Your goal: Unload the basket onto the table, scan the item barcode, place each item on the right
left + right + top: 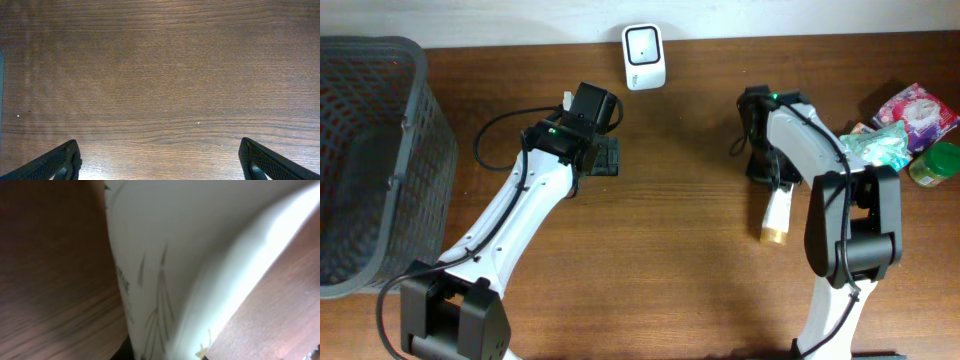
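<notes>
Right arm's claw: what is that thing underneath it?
A white tube with a tan cap sticks out from under the right gripper, which is shut on it, above the wooden table. The tube's upper end is hidden beneath that gripper, and no barcode shows.

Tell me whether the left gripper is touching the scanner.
Apart. The overhead view shows bare table between the left gripper and the scanner at the back edge.

On the tabletop [670,260] a basket [425,120] sat far left, a scanner [644,57] behind centre, a tube [778,214] right of centre, packets [908,122] far right.
</notes>
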